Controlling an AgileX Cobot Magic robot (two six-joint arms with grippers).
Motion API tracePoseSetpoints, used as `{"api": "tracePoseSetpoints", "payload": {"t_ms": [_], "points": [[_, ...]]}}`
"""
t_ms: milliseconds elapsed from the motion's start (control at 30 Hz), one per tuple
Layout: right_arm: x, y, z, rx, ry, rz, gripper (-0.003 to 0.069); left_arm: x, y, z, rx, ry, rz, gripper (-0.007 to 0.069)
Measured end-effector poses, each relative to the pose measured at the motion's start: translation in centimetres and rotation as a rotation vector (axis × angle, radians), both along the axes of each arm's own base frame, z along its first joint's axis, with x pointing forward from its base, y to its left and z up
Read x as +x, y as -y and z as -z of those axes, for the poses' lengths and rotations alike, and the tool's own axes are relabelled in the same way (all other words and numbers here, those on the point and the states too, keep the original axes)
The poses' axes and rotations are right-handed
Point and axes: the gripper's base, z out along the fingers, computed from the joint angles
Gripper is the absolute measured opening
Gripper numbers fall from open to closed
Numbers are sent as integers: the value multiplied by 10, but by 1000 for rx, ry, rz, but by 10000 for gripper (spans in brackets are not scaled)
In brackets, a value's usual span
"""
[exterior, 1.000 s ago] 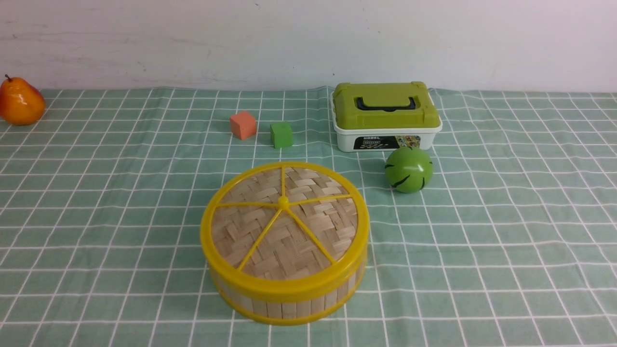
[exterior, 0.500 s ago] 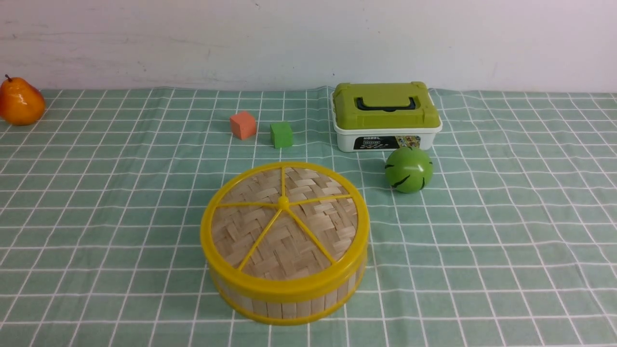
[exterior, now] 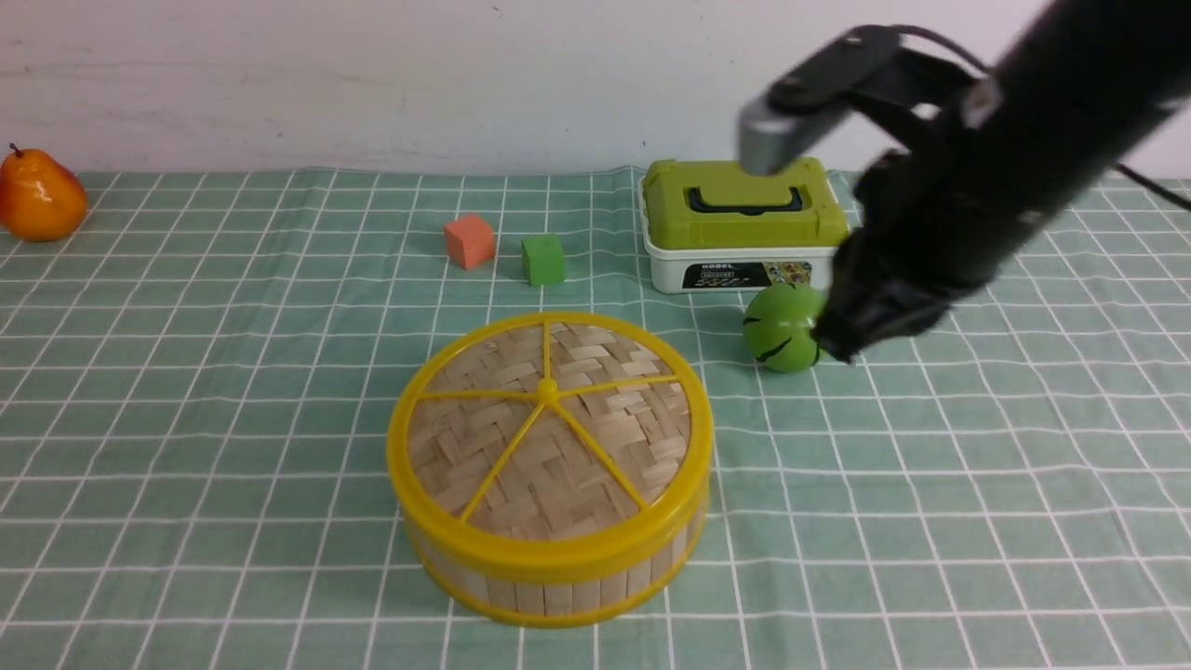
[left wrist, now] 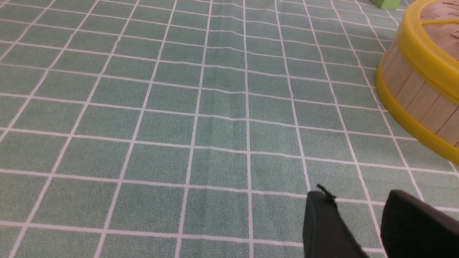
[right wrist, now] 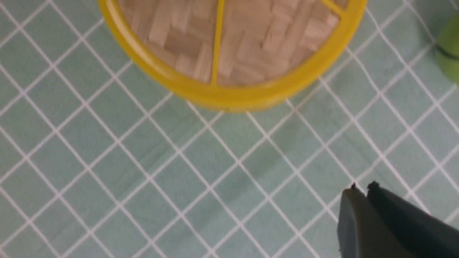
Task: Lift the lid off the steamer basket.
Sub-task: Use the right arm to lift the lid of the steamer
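Observation:
The lid point(exterior: 521, 456), a woven bamboo disc with a yellow rim and spokes, sits on the steamer basket point(exterior: 558, 591) in the middle of the cloth. My right gripper point(exterior: 835, 344) hangs in the air to the right of the basket, in front of the green ball, with its jaws together and empty. In the right wrist view the right gripper point(right wrist: 363, 187) is apart from the lid point(right wrist: 251, 43). My left gripper point(left wrist: 356, 197) is open and empty, low over the cloth, to the left of the basket point(left wrist: 412, 93) and the lid's rim point(left wrist: 426, 61). It is out of the front view.
A green ball point(exterior: 782, 328) lies right of the basket, behind it a white box with an olive-green top point(exterior: 744, 219). An orange cube point(exterior: 468, 241) and a green cube point(exterior: 543, 260) stand behind the basket. A pear point(exterior: 37, 197) is far left.
My right arm has come into the front view from the upper right and now reaches down in front of the green ball. The basket and lid have not moved.

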Motion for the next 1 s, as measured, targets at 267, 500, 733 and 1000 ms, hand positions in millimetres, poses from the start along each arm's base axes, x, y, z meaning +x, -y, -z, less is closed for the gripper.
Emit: {"api": "tracePoseSetpoints", "payload": {"t_ms": [267, 500, 733, 1000], "points": [[54, -89, 37, 8, 11, -77, 188, 0, 0, 0, 0, 0, 0, 239], [69, -119, 65, 1, -2, -95, 413, 0, 0, 0, 0, 0, 0, 239], [79, -126, 98, -29, -56, -71, 432, 0, 0, 0, 0, 0, 0, 239], [83, -132, 105, 11, -49, -64, 290, 0, 0, 0, 0, 0, 0, 239]]}}
